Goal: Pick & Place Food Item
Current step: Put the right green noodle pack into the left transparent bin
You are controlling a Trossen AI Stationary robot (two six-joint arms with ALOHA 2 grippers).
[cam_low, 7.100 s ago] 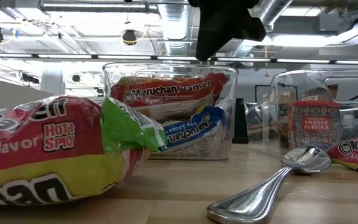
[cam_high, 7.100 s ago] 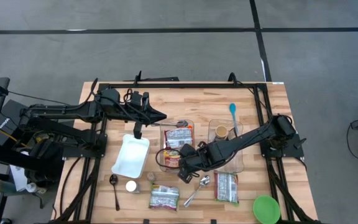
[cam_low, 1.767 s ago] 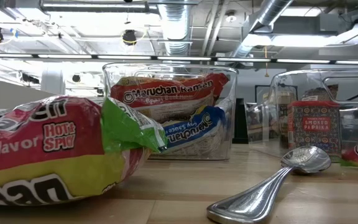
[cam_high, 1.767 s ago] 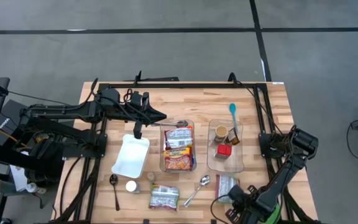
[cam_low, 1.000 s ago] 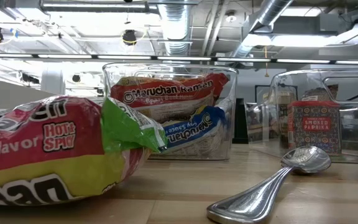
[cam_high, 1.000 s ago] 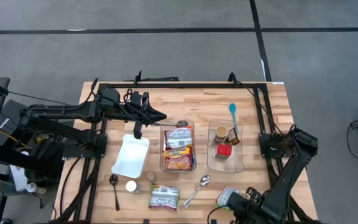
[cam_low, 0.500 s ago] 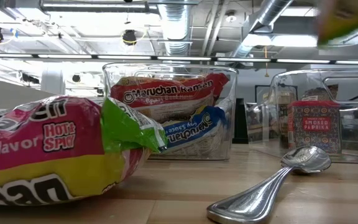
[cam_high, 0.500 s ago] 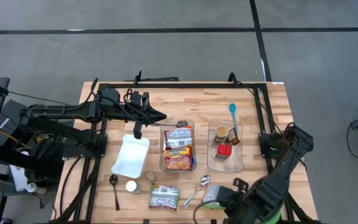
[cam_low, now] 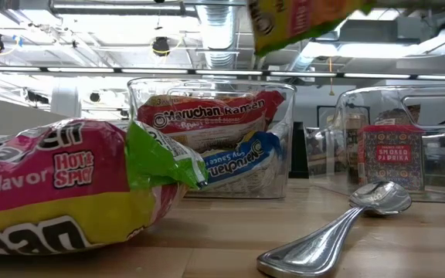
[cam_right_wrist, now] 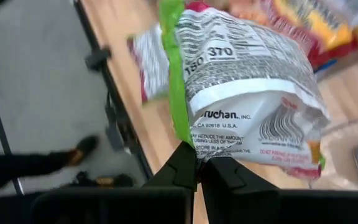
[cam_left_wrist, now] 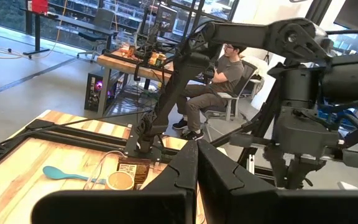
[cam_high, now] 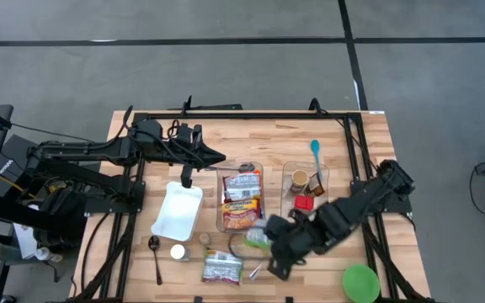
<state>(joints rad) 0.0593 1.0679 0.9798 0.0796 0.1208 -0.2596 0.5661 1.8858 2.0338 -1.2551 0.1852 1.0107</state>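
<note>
We are in the carrying step: the right gripper is clenched on the edge of a ramen packet, which hangs in the air just beside the near end of the clear container that already holds other ramen packets. In the high view the packet shows as a pale green blur at the tip of the right arm, above the bench and between the container and the loose ramen packet lying near the front edge (a spoon rests close by, so we would keep our path above it). Our next move, as we judge it, is to bring the packet over the container's open top, lower it and let go, clearing the rim. The left gripper waits with fingers closed on nothing above the white tray, well apart from the work.
</note>
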